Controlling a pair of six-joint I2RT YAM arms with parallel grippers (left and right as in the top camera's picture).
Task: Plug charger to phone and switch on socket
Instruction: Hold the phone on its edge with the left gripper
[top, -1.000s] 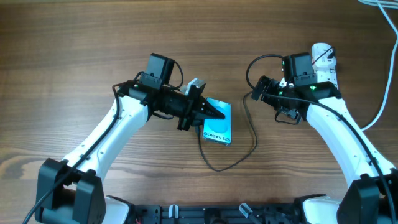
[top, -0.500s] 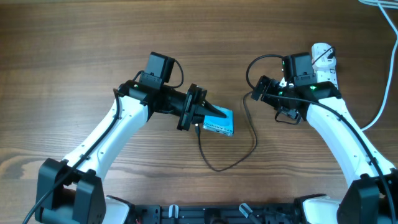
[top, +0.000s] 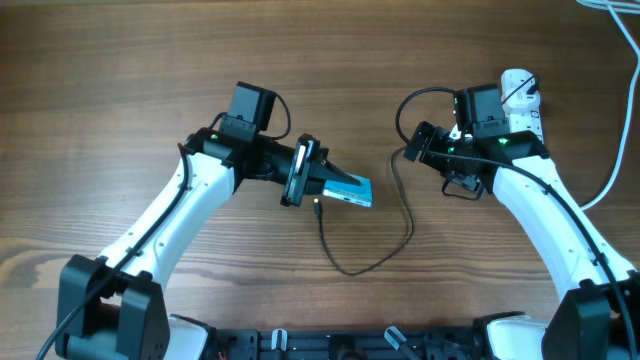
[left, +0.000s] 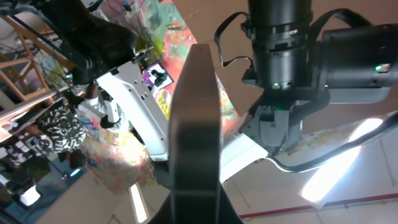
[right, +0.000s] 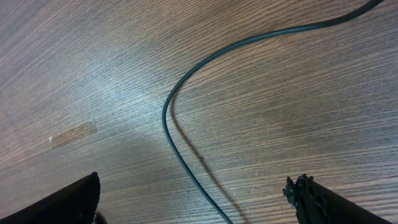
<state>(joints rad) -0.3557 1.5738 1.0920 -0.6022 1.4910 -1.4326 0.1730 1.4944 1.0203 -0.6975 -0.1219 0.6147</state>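
Clamping, between the closed-down fingers of the left gripper (top: 332, 184), the small flat rectangular smartphone with a turquoise-green screen (top: 353, 193), and tipping it up on one long edge well above the brown wooden table (top: 120, 80), midway between the two arms. Showing, in the left wrist view, only the phone's dark edge, end-on. Leaving the thin black charger cable (top: 350, 271) loose on the table, its end apart from the phone, then looping it toward the robot's base and up past the right gripper (right: 193, 186) — neither plugged in nor touching. Hovering over bare wood and one curve of that cable with the right fingers spread wide, grasping nothing. Lying at the far right — partly hidden behind the right arm, switch out of sight — as the small white oblong power strip (top: 523, 92).
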